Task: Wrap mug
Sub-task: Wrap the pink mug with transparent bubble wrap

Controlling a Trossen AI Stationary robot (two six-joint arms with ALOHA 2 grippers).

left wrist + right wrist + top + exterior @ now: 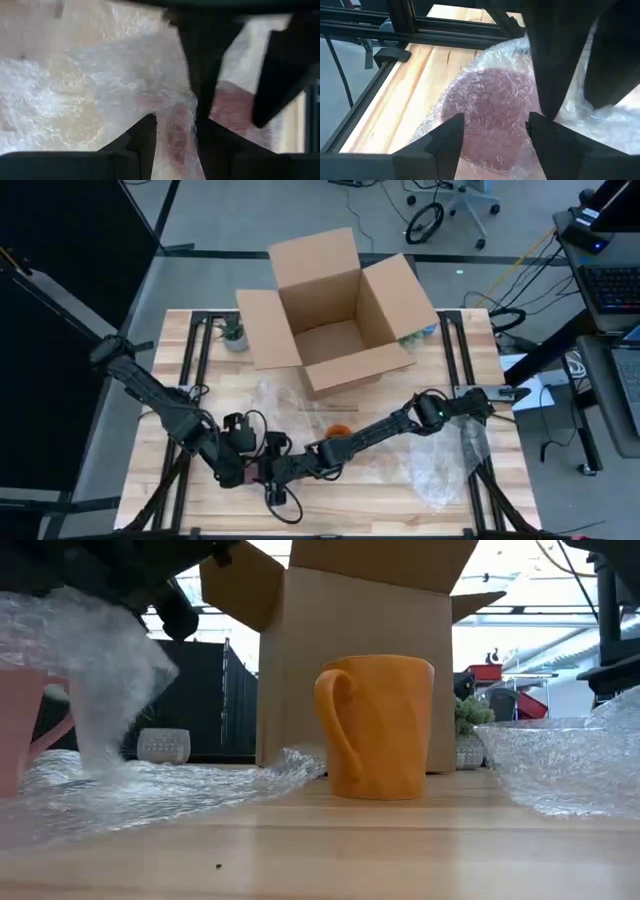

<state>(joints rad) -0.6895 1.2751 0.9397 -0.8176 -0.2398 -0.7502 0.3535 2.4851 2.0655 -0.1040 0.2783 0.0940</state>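
A pink mug (pixel 490 105) stands under clear bubble wrap (pixel 100 670) near the table's front left; in the low view only its edge (pixel 15 730) shows. My left gripper (pixel 176 142) is partly open over the wrapped mug. My right gripper (pixel 495 135) reaches in from the right and stands open over the covered mug. An orange mug (pixel 378 725) stands upright on its base at mid-table, touched by neither gripper. My left gripper has a clear gap between its two fingers, with the bubble wrap and the pink mug seen through it. The wrap rises in a peak (pixel 110 650) to the gripper, and its remainder lies on the table. My right gripper: I cannot tell whether its fingers (pixel 452 137) touch the wrap over the mug.
An open cardboard box (pixel 335 310) stands at the far middle, with a small potted plant (pixel 235 335) to its left. A second bubble wrap sheet (pixel 445 465) lies at the front right. More wrap (pixel 285 395) lies spread in front of the box.
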